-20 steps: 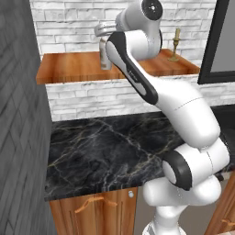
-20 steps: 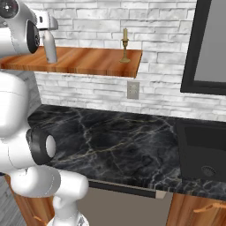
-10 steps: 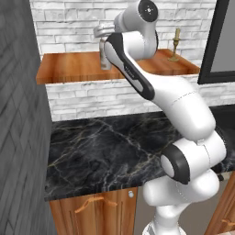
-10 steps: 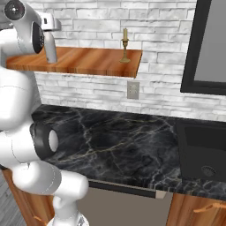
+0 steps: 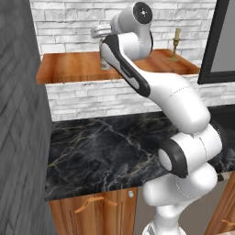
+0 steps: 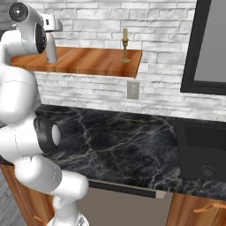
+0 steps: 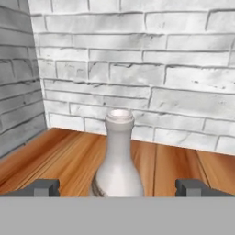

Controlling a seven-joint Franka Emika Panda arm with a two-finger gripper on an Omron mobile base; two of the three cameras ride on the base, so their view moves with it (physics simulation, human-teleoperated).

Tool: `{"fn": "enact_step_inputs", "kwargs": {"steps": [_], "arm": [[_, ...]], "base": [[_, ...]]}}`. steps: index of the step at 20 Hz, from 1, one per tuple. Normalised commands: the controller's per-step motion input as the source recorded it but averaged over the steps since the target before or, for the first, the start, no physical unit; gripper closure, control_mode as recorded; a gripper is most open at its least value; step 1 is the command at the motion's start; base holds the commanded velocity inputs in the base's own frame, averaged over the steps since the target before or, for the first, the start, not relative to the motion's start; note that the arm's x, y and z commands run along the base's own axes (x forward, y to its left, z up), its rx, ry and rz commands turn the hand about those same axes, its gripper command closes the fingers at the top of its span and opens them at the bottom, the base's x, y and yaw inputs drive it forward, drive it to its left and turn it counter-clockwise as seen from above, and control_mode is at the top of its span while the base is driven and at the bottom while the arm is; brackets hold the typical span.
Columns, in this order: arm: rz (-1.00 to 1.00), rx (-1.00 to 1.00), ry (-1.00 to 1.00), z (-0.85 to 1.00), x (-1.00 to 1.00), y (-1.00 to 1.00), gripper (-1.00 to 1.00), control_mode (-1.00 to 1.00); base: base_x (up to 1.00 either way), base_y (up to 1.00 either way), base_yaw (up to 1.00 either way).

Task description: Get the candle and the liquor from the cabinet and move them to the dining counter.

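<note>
In your left base view the arm rises from the lower right and bends up over the cabinet [image 5: 73, 69], the reddish-brown shelf slab against the white brick wall [image 5: 69, 18]. The hand sits above the shelf's middle, and the liquor behind it is mostly hidden by the arm. The candle [image 5: 175, 45] stands upright near the shelf's right end, well apart from the hand. Below the shelf runs a black marble counter [image 5: 105, 151] on wooden cupboard fronts.

In your right base view the liquor [image 6: 51, 51] stands upright on the left part of the shelf, just below the hand, while the candle stands near the shelf's right end, close to its front edge. A wall socket [image 6: 133, 90] sits under the shelf, and a dark sink [image 6: 203, 150] lies in the counter at the right.

In your hand view the gripper [image 7: 118, 187] has its jaws spread wide, holding nothing; the two fingertips [image 7: 43, 187] flank the bottle, which stands upright between them on the wood, its mouth facing you, apart from both tips
</note>
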Motion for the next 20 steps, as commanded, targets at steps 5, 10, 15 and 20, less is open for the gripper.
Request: {"fn": "enact_step_inputs", "kwargs": {"steps": [5,10,15,20], "arm": [[0.00,0.00,0.00,0.00,0.17,0.10,-1.00,-1.00],[0.00,0.00,0.00,0.00,0.16,0.08,-1.00,-1.00],[0.00,0.00,0.00,0.00,0.15,0.03,-1.00,-1.00],[0.00,0.00,0.00,0.00,0.12,0.01,-1.00,-1.00]], "base": [[0.00,0.00,0.00],[0.00,0.00,0.00],[0.00,0.00,0.00],[0.00,0.00,0.00]]}}
